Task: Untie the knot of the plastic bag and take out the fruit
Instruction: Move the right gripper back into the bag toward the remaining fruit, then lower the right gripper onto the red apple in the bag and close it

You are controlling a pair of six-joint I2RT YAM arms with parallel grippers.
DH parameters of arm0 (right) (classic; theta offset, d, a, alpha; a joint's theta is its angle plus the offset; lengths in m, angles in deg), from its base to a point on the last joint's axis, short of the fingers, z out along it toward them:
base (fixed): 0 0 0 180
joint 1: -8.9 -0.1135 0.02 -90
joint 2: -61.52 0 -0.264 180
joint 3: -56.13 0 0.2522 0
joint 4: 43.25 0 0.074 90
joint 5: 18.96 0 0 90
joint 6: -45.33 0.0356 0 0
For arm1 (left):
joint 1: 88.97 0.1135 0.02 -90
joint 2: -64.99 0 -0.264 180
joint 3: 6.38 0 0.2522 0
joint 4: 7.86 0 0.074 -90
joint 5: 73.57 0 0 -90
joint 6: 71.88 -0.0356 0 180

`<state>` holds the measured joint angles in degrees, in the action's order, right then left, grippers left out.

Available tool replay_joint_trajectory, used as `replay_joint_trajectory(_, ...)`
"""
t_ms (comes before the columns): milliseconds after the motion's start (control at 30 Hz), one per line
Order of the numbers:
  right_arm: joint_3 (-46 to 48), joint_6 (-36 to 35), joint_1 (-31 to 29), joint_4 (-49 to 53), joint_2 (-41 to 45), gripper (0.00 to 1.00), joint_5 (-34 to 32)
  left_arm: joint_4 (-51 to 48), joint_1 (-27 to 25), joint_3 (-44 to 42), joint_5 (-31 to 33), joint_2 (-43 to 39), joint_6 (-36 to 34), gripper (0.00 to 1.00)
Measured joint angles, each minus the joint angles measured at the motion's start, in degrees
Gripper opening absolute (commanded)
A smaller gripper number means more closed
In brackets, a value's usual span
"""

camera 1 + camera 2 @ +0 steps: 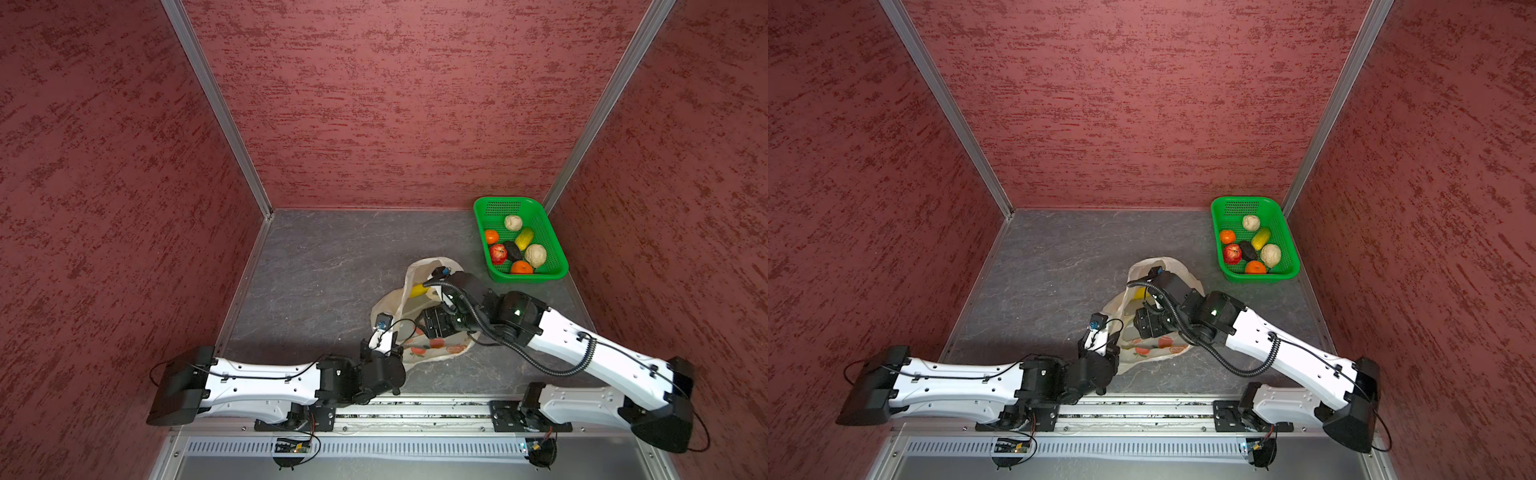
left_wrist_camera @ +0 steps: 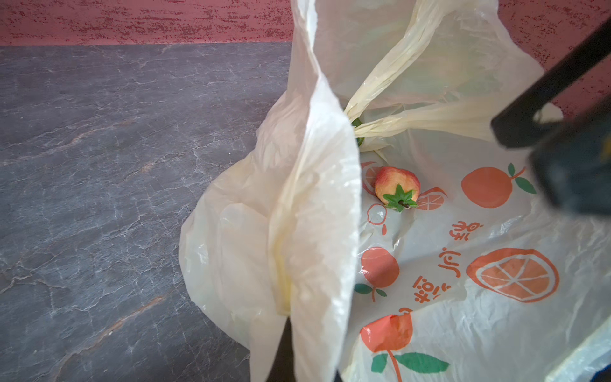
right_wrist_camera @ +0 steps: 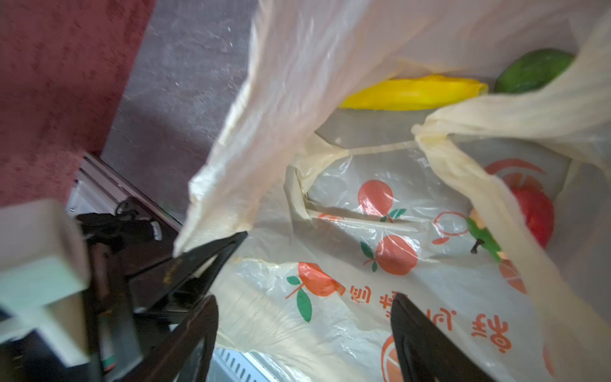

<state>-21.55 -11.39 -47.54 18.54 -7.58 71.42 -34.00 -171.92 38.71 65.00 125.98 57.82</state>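
Note:
The plastic bag lies open mid-table, cream with orange fruit prints. My left gripper is shut on the bag's near edge and holds it up as a flap. My right gripper stands open inside the mouth with nothing between its fingers. Fruit in the bag: a yellow banana, a green piece and a red fruit with a green leafy cap. The handle strips bunch together; I cannot tell whether a knot is still tied there.
A green basket stands at the back right with several fruits in it. Red textured walls close in the grey table on three sides. A metal rail with both arm bases runs along the front edge.

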Motion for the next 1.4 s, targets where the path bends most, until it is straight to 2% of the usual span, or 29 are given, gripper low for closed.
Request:
replay_joint_trajectory(367, 5.8, 1.5, -0.9, -4.6, -10.1, 0.84, -3.6, 0.6, 0.0, 0.0, 0.5, 0.3, 0.3, 0.00)
replay_joint_trajectory(600, 7.3, 5.5, 1.8, -8.1, -17.6, 0.89, -7.8, 1.2, -0.3, 0.0, 0.8, 1.8, 0.5, 0.00)
replay_joint_trajectory(800, 8.2, 8.9, 4.7, -8.0, -17.9, 0.97, -15.8, 2.3, -0.9, 0.0, 0.8, 3.3, 0.5, 0.00)
replay_joint_trajectory(1100, 9.9, 10.4, 6.1, -8.1, -17.8, 0.98, -25.4, 3.4, -1.7, 0.0, 0.3, 6.1, 0.0, 0.00)
replay_joint_trajectory(1400, 12.8, 9.1, 12.0, -14.0, -18.9, 0.98, -28.7, 4.4, -1.9, 2.3, -1.5, 9.5, -2.0, 0.00)
